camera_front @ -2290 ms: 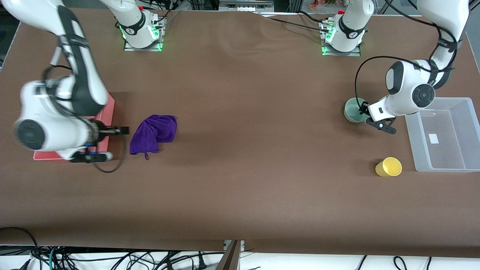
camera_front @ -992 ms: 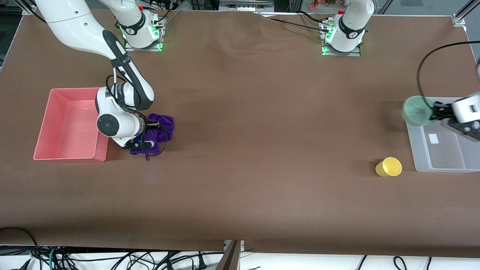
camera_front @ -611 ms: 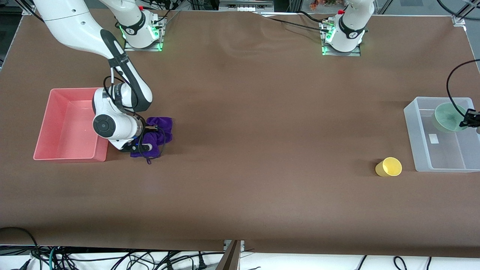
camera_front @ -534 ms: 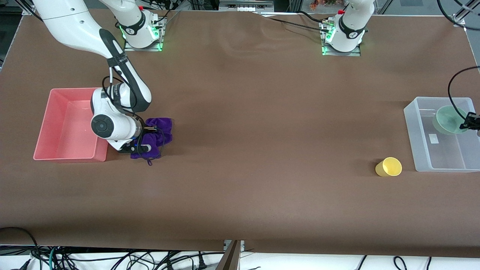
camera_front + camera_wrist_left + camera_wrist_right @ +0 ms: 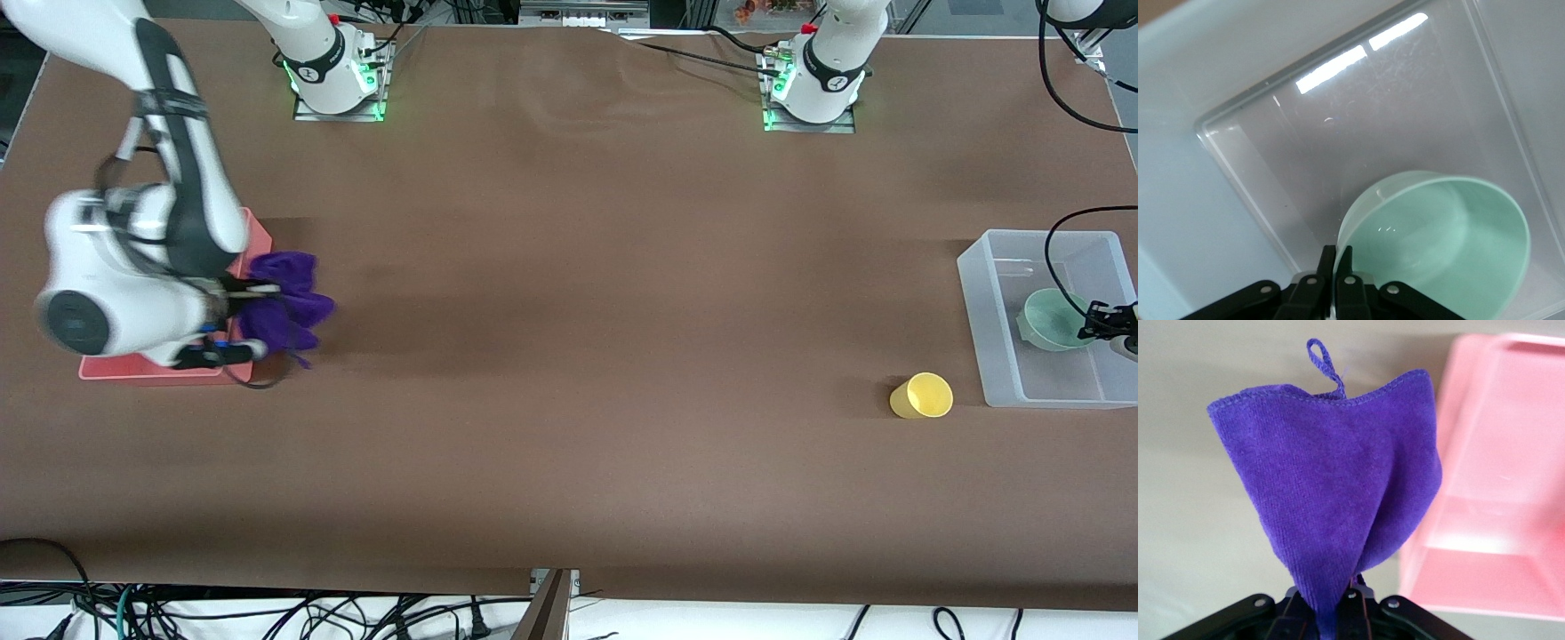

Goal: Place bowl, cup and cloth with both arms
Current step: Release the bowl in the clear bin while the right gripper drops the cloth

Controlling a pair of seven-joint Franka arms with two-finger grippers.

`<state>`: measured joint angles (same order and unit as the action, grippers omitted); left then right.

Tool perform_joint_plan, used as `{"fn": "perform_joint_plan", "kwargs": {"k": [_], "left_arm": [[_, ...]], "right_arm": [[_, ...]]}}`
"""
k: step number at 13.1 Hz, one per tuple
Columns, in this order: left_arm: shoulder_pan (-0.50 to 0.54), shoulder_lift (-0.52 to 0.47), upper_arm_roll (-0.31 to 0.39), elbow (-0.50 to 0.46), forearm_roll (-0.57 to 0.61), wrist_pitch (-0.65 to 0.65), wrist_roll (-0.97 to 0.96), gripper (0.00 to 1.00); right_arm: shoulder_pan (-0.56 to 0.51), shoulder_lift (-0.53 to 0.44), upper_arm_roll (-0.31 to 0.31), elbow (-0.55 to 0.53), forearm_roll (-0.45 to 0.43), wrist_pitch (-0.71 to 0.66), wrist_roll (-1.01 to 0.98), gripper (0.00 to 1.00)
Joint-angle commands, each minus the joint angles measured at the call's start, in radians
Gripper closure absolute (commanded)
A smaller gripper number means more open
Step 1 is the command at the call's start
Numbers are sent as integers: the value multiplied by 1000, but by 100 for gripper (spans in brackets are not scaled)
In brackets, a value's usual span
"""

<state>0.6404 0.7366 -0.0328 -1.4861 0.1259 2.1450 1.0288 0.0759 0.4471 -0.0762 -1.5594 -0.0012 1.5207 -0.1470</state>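
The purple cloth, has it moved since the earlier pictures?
Yes. The cloth left the table; the right tool holds it in the air at the pink bin edge, closer than before.

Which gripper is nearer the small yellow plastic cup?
Left. The left gripper holds the mint-green bowl inside the clear bin beside the cup; the right gripper holds the purple cloth by the pink bin.
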Motion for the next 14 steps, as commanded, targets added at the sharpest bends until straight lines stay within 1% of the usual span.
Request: {"fn": "perform_joint_plan", "kwargs": {"k": [1,2,4,5,7,8,9,11,12,13,14], "left_arm": [[-2,-19,-16,35,1,-52,-1,0],[-4,-51,-21,36,0,-104,1,0],[-5,-124,-70,47,-23,-241,-13,0],[-34,-153,-99,79,-11,-339,-47,0],[-135,-163,-102,174,-12,-518,-160,0],[-186,-163,-102,196,-12,-561,-230,0],[-223,-163,-104,188,-23,-573,-316,0],[-287,-142,-124,162,-29,-550,-465,0],[-315,-111,-125,159,-29,-518,-508,0],[-330,-103,-124,126,-29,-473,-536,0],[-332,-105,-125,78,-29,-402,-544,0]], "right_arm": [[-31,5,-120,45,-37,-60,-243,100],[-33,5,-172,44,-42,-60,-309,100],[-36,22,-241,29,-43,-57,-380,100],[-42,27,-249,6,-43,-48,-381,100],[-44,36,-249,-36,-42,-25,-370,100],[-45,44,-251,-57,-43,-1,-367,100],[-48,51,-251,-77,-43,19,-367,100],[-51,62,-258,-87,-42,35,-367,0],[-54,58,-258,-77,-37,30,-364,0],[-54,51,-258,-55,-31,24,-364,0],[-54,33,-258,-29,-26,20,-368,0]]}}
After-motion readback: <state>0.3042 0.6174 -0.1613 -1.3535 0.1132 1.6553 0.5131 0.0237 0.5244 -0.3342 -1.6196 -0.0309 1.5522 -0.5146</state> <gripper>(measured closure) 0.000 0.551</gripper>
